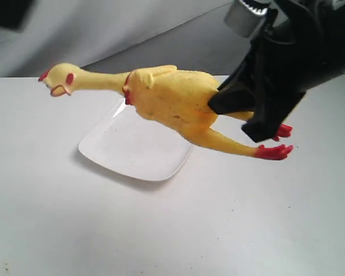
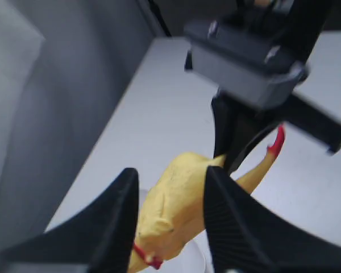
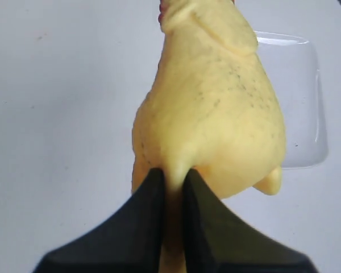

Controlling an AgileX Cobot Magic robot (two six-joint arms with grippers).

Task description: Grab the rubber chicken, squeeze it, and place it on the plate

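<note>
The yellow rubber chicken (image 1: pixel 172 98) hangs level in the air above the white square plate (image 1: pixel 132 152), head to the left and red feet (image 1: pixel 274 151) to the right. My right gripper (image 1: pixel 230 118) is shut on its rear end where the legs start; in the right wrist view the gripper (image 3: pixel 173 176) pinches the yellow rubber, with the body (image 3: pixel 210 102) and the plate (image 3: pixel 307 85) beyond it. My left gripper (image 2: pixel 169 173) is open and holds nothing; the chicken (image 2: pixel 176 205) shows between its fingers but farther off. The left gripper shows only as a dark blur in the top left corner of the exterior view.
A white table (image 1: pixel 75 230) carries the plate. A grey backdrop (image 1: pixel 132 29) rises behind the table's far edge. The right arm's black body (image 1: pixel 299 52) fills the upper right and also shows in the left wrist view (image 2: pixel 244 62).
</note>
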